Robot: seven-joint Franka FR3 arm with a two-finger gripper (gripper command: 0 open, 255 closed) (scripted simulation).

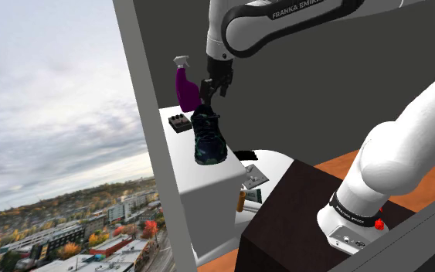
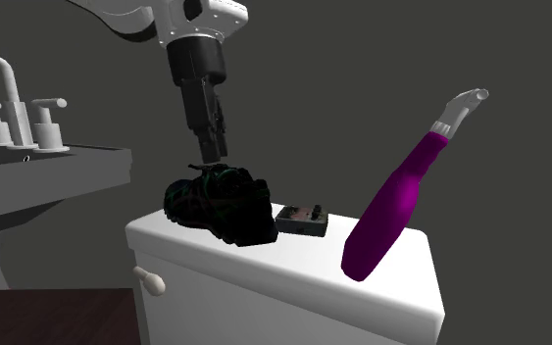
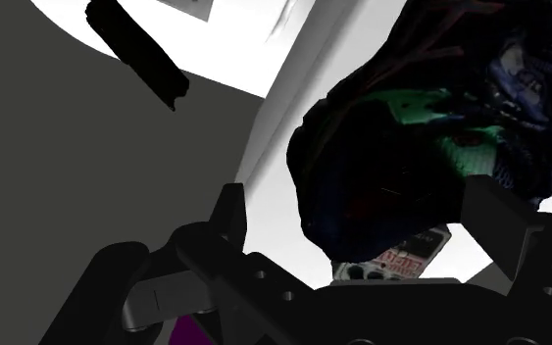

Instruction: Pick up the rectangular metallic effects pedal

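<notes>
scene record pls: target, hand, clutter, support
target: effects pedal, flat, not held
hand: open, just above dark shoe, not over the pedal
clutter: dark shoe on one side of the pedal; purple spray bottle, tilted, on the other
support: white tank lid, carries all three

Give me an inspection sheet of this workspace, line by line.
Surface: white tank lid, next to a grey sink.
Job's things: effects pedal lies flat on the lid beside the shoe, untouched.
Clutter: dark shoe on the lid; purple spray bottle, tilted, to the second exterior view's right of the pedal.
Grippers: gripper open, hanging just over the shoe, holding nothing.
Cables: nothing seen.
Surroundings: dark grey wall; city skyline at the shoulder view's left.
</notes>
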